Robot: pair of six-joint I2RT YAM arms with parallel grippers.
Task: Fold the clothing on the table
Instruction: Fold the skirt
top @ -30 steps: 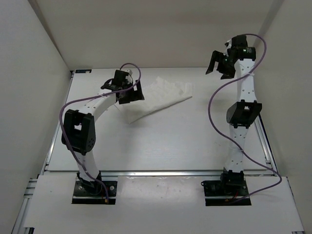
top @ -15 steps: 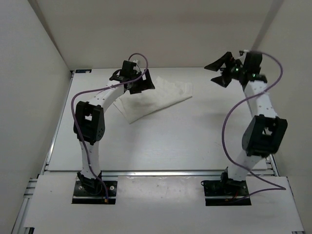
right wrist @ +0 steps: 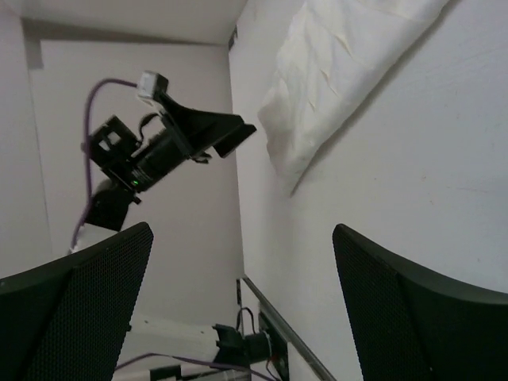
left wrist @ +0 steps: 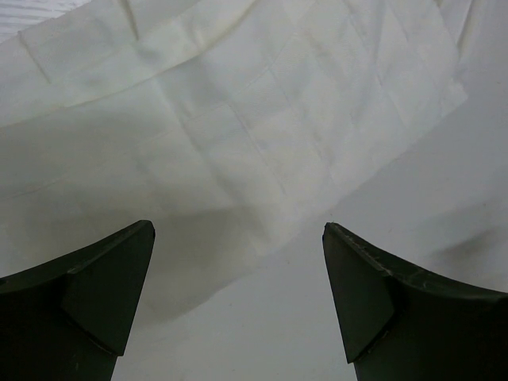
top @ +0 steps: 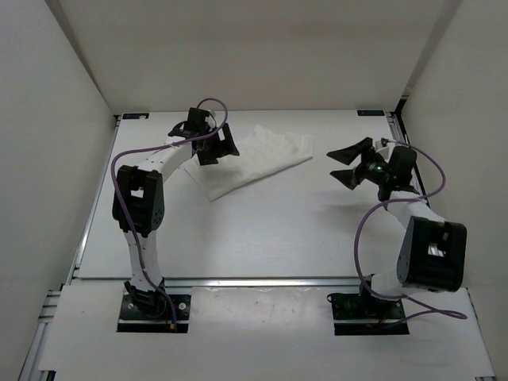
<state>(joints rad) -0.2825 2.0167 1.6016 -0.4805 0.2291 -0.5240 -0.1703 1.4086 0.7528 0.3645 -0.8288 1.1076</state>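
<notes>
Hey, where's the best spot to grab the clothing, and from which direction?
Probably pinch its corners from straight above: the clothing lies flat and thin on the table. The open left gripper hovers over the near edge at the left end; the open right gripper could take the pointed right corner from its side.

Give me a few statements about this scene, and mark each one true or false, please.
1. The left gripper is open, with the clothing under it. True.
2. The right gripper holds a corner of the clothing. False: it is open and empty, apart from the clothing and to the right of it.
3. The clothing lies on the far half of the table. True.
4. The clothing hangs over the table's edge. False: all of it lies on the tabletop.
</notes>
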